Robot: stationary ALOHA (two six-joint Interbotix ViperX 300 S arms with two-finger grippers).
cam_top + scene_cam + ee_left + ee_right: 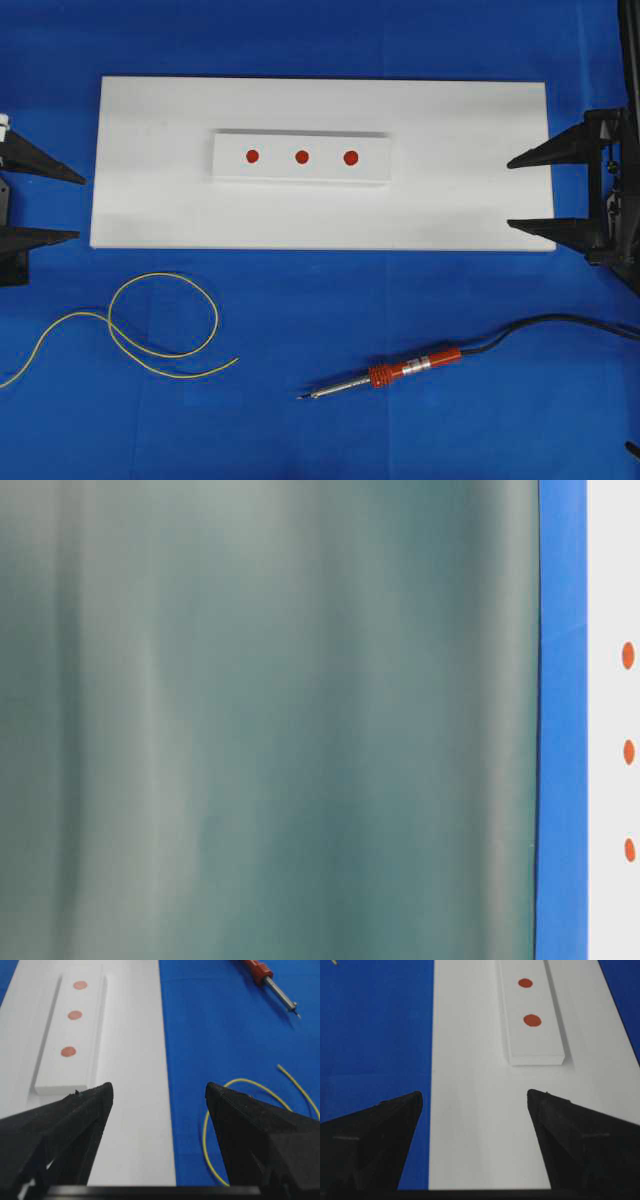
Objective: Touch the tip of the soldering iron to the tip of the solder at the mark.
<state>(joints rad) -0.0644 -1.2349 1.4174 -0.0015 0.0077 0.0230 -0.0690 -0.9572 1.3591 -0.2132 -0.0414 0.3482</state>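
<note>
At the left edge our left gripper [70,207] hangs level with jaws spread wide, empty. The solder [165,330] lies looped on the blue cloth [320,420], near it and free to pick. The soldering iron [400,370] rests further right, tip toward the solder. Our right gripper [515,192] stands wide too, over the white board [150,200].

This is a robotics lab bench set up for a test, not a home or shop. A plain blue cloth [330,40] covers the whole table. On it lies a white board [150,160] carrying a raised white strip [230,165] marked with three red dots [301,157]. Black robot gripper fingers [545,155] reach in from both sides. A soldering iron [400,370] and loose yellow solder wire [160,352] lie on the cloth.
</note>
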